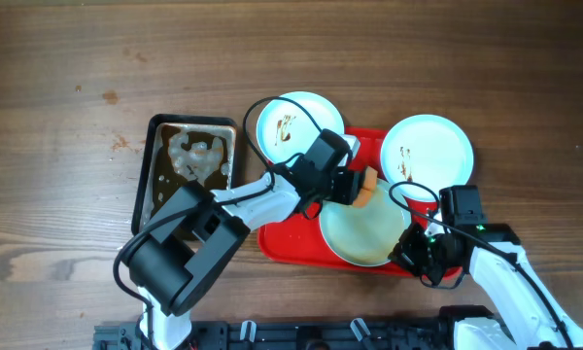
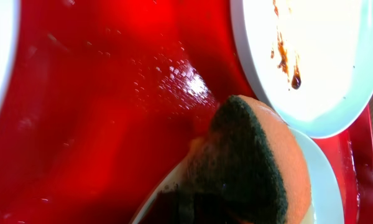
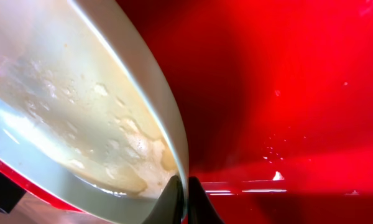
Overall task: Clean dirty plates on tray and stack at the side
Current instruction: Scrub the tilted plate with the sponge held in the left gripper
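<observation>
The wooden table (image 1: 68, 87) carries the red tray (image 1: 287, 238) right of centre, with a dark pan (image 1: 146, 185) of brownish liquid just beside its left edge. Three plates are present. The left plate (image 1: 306, 112) overhangs the tray's far left corner and shows a brown smear. The right plate (image 1: 437, 146) overhangs the far right corner and is smeared likewise. The middle plate (image 1: 360, 238) lies on the near half of the tray and is coated with a yellowish, foamy film. The orange sponge (image 1: 365, 187), with its dark scouring face toward the wrist camera, rests against the far rim of the middle plate, just beside the right plate. The left gripper (image 1: 350, 183) is clamped on the sponge, though its fingers are mostly hidden in the left wrist view. The right gripper (image 1: 415, 251) is almost fully closed, pinching the middle plate's rim at its near right side; the fingertips (image 3: 174, 196) flank the rim.
</observation>
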Motion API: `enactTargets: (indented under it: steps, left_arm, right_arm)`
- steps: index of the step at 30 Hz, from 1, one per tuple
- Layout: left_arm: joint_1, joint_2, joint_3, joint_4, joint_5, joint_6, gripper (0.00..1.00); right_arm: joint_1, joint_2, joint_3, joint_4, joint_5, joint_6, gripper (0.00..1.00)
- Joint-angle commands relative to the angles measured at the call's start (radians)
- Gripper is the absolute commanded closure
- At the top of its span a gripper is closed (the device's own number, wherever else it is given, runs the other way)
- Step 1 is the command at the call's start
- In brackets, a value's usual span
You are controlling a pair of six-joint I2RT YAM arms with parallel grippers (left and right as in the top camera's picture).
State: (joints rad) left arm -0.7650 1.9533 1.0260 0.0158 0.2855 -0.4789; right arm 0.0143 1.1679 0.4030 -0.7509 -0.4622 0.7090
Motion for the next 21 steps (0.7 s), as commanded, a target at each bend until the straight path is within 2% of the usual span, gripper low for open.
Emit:
enactTargets:
  steps: [1, 8, 10, 13, 17, 21]
  left_arm:
    - [0.080, 0.033, 0.002, -0.050, -0.164, 0.034, 0.96]
    - [0.035, 0.026, 0.002, -0.348, -0.164, 0.064, 0.96]
    - [0.025, 0.006, 0.002, -0.387, -0.150, 0.108, 0.96]
    - [0.017, -0.024, 0.002, -0.467, -0.143, 0.245, 0.96]
    - [0.017, -0.031, 0.002, -0.545, -0.156, 0.272, 0.96]
    - [-0.012, -0.031, 0.005, -0.493, 0.060, 0.371, 0.96]
  right_arm:
    - [0.002, 0.013, -0.024, -0.043, 0.077, -0.029, 0.96]
    - [0.002, 0.013, -0.024, -0.034, 0.077, -0.028, 0.96]
    - [0.002, 0.013, -0.024, -0.032, 0.077, -0.029, 0.96]
    - [0.002, 0.013, -0.024, -0.029, 0.077, -0.029, 0.96]
    - [0.002, 0.012, -0.024, -0.023, 0.077, -0.030, 0.96]
    - [0.002, 0.013, -0.024, -0.019, 0.077, -0.033, 0.96]
